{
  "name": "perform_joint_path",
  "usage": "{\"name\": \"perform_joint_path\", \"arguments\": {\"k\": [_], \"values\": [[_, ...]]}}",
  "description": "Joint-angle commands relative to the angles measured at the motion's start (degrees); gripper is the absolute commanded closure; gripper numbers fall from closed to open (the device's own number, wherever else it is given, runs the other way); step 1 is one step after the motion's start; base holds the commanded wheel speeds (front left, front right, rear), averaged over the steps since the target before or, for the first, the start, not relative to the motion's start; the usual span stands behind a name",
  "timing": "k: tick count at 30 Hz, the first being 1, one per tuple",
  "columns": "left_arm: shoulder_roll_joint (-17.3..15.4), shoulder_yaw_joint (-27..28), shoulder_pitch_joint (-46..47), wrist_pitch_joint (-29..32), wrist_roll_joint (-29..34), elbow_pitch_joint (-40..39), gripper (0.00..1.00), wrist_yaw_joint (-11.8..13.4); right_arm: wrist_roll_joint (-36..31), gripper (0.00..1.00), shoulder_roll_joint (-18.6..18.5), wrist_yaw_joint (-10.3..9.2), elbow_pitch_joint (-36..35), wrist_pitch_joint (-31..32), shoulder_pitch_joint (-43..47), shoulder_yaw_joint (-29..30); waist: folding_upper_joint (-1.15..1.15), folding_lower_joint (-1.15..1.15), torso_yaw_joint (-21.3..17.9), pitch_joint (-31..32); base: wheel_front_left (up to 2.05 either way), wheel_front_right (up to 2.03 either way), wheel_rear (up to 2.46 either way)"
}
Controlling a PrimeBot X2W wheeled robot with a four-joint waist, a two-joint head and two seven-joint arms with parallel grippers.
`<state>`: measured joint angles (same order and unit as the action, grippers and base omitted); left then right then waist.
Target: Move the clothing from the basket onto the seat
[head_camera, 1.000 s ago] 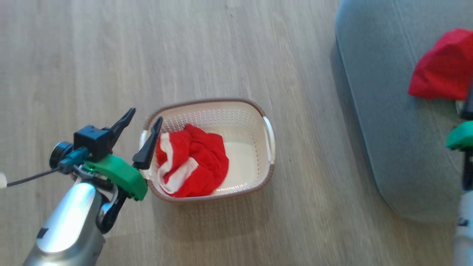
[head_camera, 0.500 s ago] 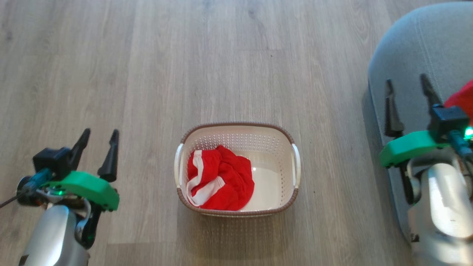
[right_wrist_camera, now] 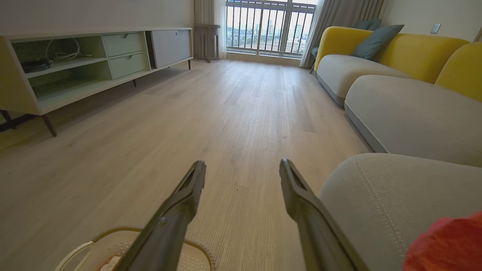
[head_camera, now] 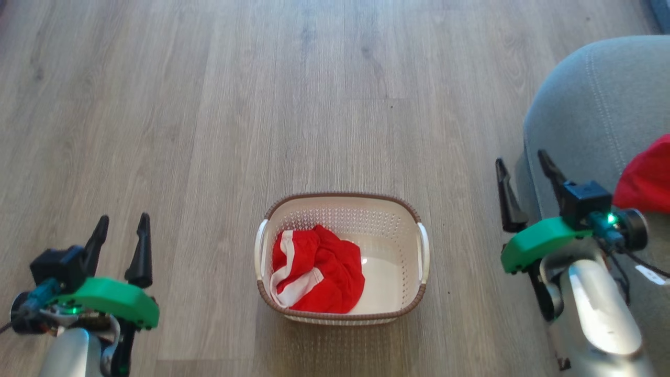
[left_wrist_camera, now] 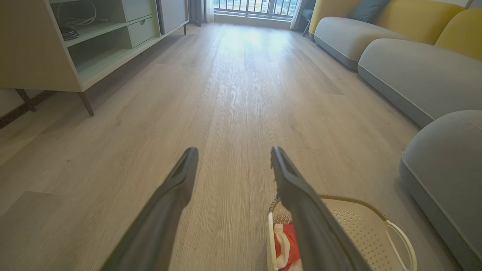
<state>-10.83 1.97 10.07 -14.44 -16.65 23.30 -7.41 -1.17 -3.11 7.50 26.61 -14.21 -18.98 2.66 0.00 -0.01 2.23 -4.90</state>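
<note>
The left gripper (head_camera: 123, 219) hangs at the lower left of the head view over the wood-look plank floor (head_camera: 261, 104). Its two dark fingers are spread and hold nothing, and the bottom edge cuts off its silver forearm. At the lower right, the right gripper (head_camera: 521, 158) is also spread and empty, with its fingers over the line where floor meets seat (head_camera: 591, 115).

Between them, at lower centre and apart from both, the oval cream basket (head_camera: 340, 196) stands on the floor. The red-and-white clothing (head_camera: 319, 272) is bunched in its left half. The bare right half carries a glare spot that washes out any detail. In the left wrist view a finger covers part of the basket and much of the clothing.

The grey stitched seat runs off the right edge. A red garment (head_camera: 646, 178) lies on it, cropped by the frame so that its shape cannot be told.

Farther off in the wrist views, a low cabinet (right_wrist_camera: 94, 64) with shelves and drawers stands at upper left. A grey sofa (right_wrist_camera: 406, 109) with yellow backs and a blue-grey cushion (right_wrist_camera: 376, 39) is at upper right. A railed window (right_wrist_camera: 269, 28) is at top centre.
</note>
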Motion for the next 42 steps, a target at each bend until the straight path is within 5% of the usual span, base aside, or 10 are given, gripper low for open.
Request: {"name": "perform_joint_path", "arguments": {"k": [1, 19, 34, 42], "values": [[-0.8, 2.52, 0.88, -0.56, 0.63, -2.1, 0.0, -0.07, 0.75, 0.0, 0.23, -0.01, -1.45, -0.65, -0.85, -1.98, 0.0, 0.01, -0.22, 0.38, 0.0, 0.0, 0.0], [4.25, 5.98, -7.31, -0.56, 4.72, -6.82, 0.0, -0.07, 7.3, 0.0, 0.23, -0.01, -3.75, -0.78, 7.32, -5.33, 0.0, 0.01, -2.08, 5.04, 0.0, 0.0, 0.0], [4.36, 6.36, -9.75, -0.56, 5.35, -7.86, 0.0, -0.08, 7.71, 0.0, 0.24, -0.01, -5.35, -0.78, 9.51, -5.15, 0.0, 0.01, -2.4, 4.74, 0.0, 0.0, 0.0], [2.18, 1.16, -8.65, -0.56, 3.71, -7.82, 0.0, -0.08, 8.52, 0.0, 0.24, -0.01, -7.95, -0.78, 7.14, -5.2, 0.0, 0.01, -3.51, -0.52, 0.0, 0.0, 0.0]]}}
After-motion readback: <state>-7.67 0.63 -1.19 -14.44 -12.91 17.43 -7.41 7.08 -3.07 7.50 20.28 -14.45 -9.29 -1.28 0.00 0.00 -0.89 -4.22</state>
